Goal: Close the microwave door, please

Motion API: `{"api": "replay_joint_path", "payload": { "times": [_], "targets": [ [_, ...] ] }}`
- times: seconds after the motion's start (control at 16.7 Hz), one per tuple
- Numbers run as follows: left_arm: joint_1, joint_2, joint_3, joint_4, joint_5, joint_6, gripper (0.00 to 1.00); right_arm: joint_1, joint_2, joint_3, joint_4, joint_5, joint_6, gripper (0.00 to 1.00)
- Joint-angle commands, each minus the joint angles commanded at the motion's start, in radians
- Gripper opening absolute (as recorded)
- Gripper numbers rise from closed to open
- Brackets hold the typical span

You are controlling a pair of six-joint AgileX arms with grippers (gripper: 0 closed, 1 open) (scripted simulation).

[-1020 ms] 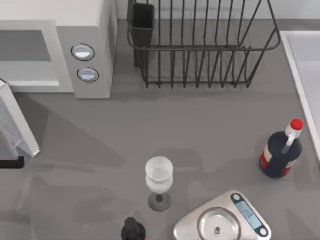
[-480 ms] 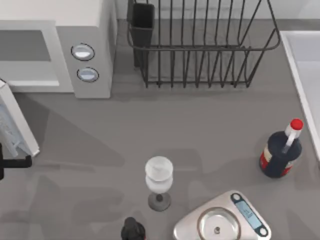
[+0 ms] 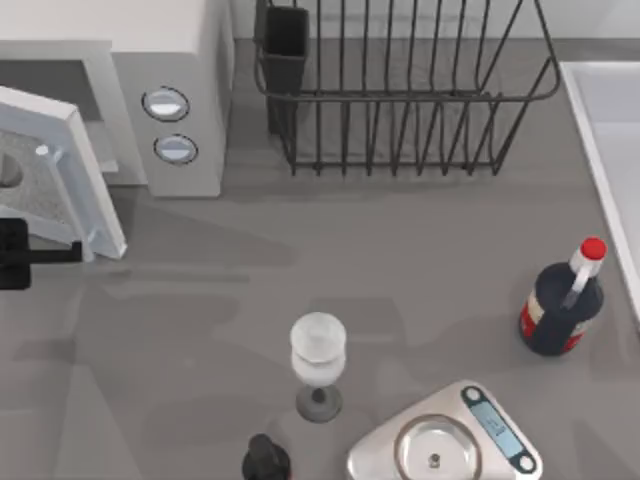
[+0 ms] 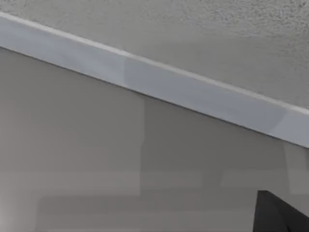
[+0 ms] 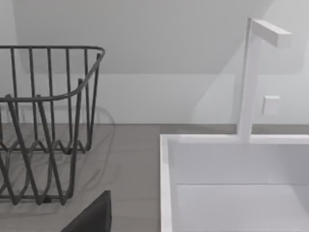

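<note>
The white microwave [image 3: 170, 60] stands at the table's back left, its light-grey panel carrying two round knobs. Its door [image 3: 60, 150], a white frame around a grey speckled window, is hinged at the left and stands part-way open, angled across the cavity. My left gripper [image 3: 40, 256] sits at the table's left edge, just in front of the door's lower corner and against its outer face. Up close in the left wrist view, the door's white frame [image 4: 193, 92] runs as a slanted band beneath the speckled window [image 4: 193, 29]. The right arm is parked near the sink.
A black wire dish rack [image 3: 400, 100] stands behind the table's middle. A wine glass [image 3: 318, 350], a kitchen scale [image 3: 445, 440], a black bottle top [image 3: 265, 460] and a dark bottle with a red cap [image 3: 560, 305] occupy the front. A white sink [image 3: 610, 130] lines the right edge.
The door has swung from nearly fully open toward the microwave's front. My left gripper has moved up and to the right along with it.
</note>
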Motion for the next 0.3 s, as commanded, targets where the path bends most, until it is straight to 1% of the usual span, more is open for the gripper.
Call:
{"api": "replay_joint_path", "payload": {
  "times": [0.12,0.3],
  "targets": [
    [-0.007,0.072,0.046,0.034,-0.004,-0.004,0.0,0.0,0.0,0.0,0.0,0.0,0.0,1.0],
    [-0.01,0.103,0.07,0.051,-0.007,-0.006,0.0,0.0,0.0,0.0,0.0,0.0,0.0,1.0]
  ]
}}
